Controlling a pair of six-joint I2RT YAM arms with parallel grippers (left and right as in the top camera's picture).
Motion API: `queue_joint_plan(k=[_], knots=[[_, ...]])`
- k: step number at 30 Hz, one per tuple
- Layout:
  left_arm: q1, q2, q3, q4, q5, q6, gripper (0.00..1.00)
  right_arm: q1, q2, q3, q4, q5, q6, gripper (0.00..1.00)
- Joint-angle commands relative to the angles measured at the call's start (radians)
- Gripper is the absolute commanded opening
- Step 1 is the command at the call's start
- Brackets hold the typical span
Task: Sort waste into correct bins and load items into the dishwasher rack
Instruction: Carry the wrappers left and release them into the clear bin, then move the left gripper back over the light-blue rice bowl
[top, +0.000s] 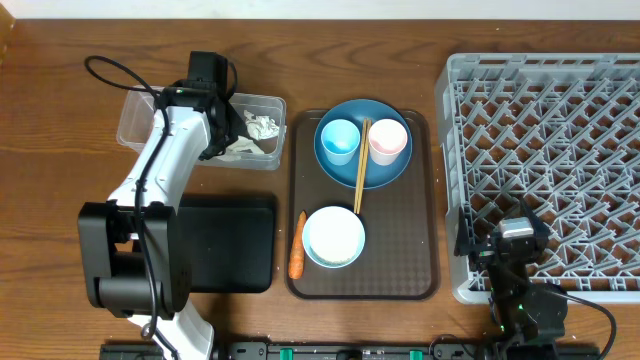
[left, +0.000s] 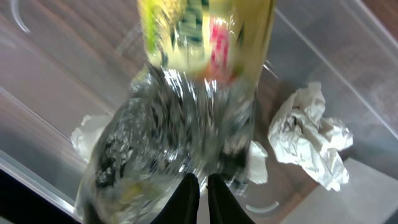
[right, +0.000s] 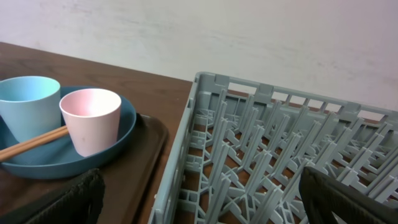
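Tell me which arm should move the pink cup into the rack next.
Right. Its pincer is open and empty beside the dishwasher rack, with the pink cup nearby on the plate. The left pincer is shut on a wrapper over the clear tub.

I read a dark-blue plate (top: 385, 172), a light-blue cup (top: 339, 138), a pink cup (top: 388, 140), an orange carrot piece (top: 297, 247), a grey rack (top: 545, 120) (lattice-patterned), and a yellow-green wrapper (left: 205, 37) printed pink.

clear tub (top: 133, 126) holding white tissue (top: 262, 127) | blurry, shiny yellow-green wrapper (left: 186, 124) hanging over tub | blue plate (top: 385, 173) carrying blue cup (top: 339, 140), pink cup (top: 388, 141), chopsticks (top: 361, 170), sitting right of tub
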Motion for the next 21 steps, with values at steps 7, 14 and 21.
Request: queue_joint_plan(k=[7, 14, 21], knots=[[0.001, -0.005, -0.005, -0.055, 0.032, -0.019, 0.11, -0.014, -0.002, -0.002, -0.003, -0.001, -0.007, 0.99], [0.001, -0.040, -0.005, -0.079, 0.112, -0.019, 0.11, -0.014, -0.002, -0.002, -0.003, -0.001, -0.007, 0.99], [0.001, -0.115, -0.001, -0.031, 0.110, 0.004, 0.11, -0.014, -0.002, -0.002, -0.003, -0.001, -0.007, 0.99]])
